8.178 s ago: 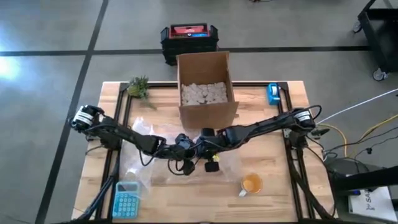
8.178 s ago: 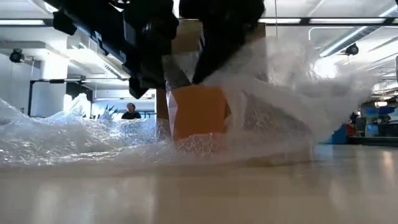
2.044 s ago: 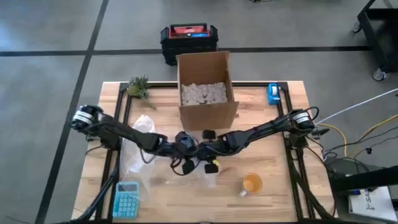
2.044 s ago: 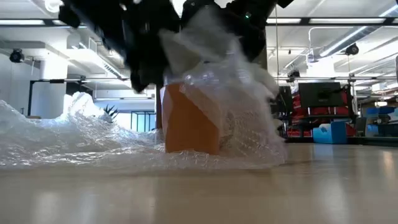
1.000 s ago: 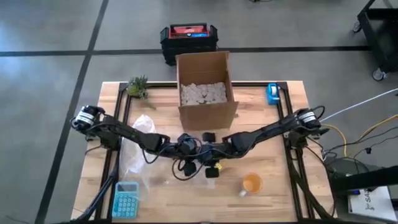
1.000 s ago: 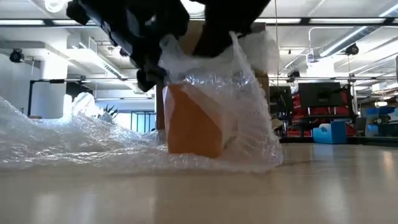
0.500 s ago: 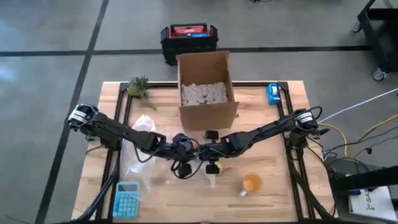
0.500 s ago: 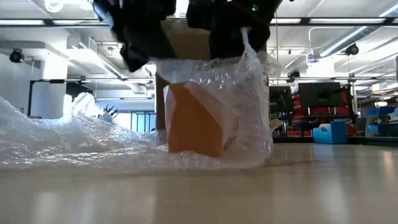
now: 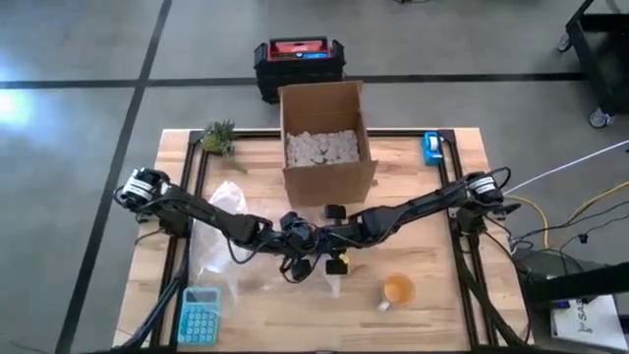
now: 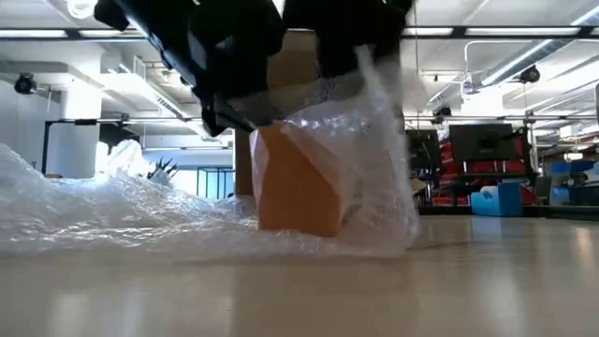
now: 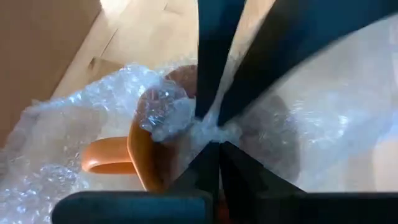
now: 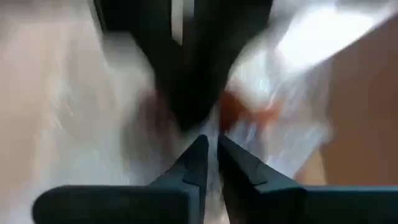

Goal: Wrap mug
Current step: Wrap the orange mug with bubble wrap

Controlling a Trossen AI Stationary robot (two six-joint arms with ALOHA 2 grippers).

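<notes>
Mug (image 11: 149, 155) mostly hidden under bubble wrap (image 10: 365, 159), upright on bench (image 9: 442, 305); both jaws clenched on wrap.

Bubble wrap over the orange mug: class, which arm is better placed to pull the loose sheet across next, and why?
Probably the left: its pincer sits toward the loose bubble wrap spread on that side, while the right pincer pinches wrap above the mug.

We count two orange mugs: one mug (image 10: 298, 183) under the bubble wrap (image 10: 112, 220) at table centre, a second mug (image 9: 397, 291) bare nearer the right front. We log one cardboard box (image 9: 325, 138), one calculator (image 9: 200, 315), one small plant (image 9: 218, 137), one blue tape dispenser (image 9: 431, 147), one sheet of wrap. We note two arms, so two grippers: left gripper (image 9: 301, 242), right gripper (image 9: 325, 239).
</notes>
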